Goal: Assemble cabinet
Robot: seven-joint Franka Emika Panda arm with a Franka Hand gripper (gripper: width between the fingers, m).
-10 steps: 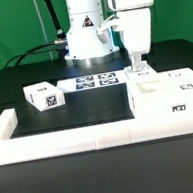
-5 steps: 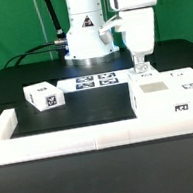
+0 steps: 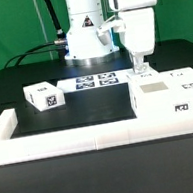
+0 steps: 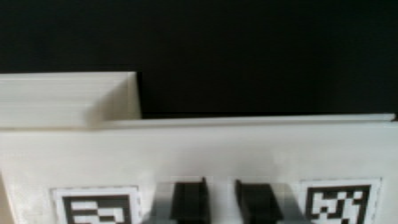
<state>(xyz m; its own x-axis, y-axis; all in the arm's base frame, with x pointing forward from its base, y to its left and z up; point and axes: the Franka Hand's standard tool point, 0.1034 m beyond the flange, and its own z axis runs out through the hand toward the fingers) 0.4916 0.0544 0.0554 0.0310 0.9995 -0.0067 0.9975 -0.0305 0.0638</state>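
Note:
My gripper [image 3: 141, 70] is down on a small white cabinet panel [image 3: 154, 77] that lies at the back of the large white cabinet body [image 3: 170, 95], on the exterior view's right. In the wrist view the two dark fingers [image 4: 187, 203] stand close together with a thin strip of the white panel [image 4: 214, 155] between them. A marker tag shows on either side of them. The jaws look shut on this panel. A small white cabinet block [image 3: 42, 96] with marker tags sits apart on the black table, at the exterior view's left.
The marker board [image 3: 95, 81] lies flat in front of the robot base [image 3: 87, 35]. A long low white border rail [image 3: 61, 139] runs along the front and up the left side. Another white piece [image 4: 68, 98] shows beyond the panel in the wrist view.

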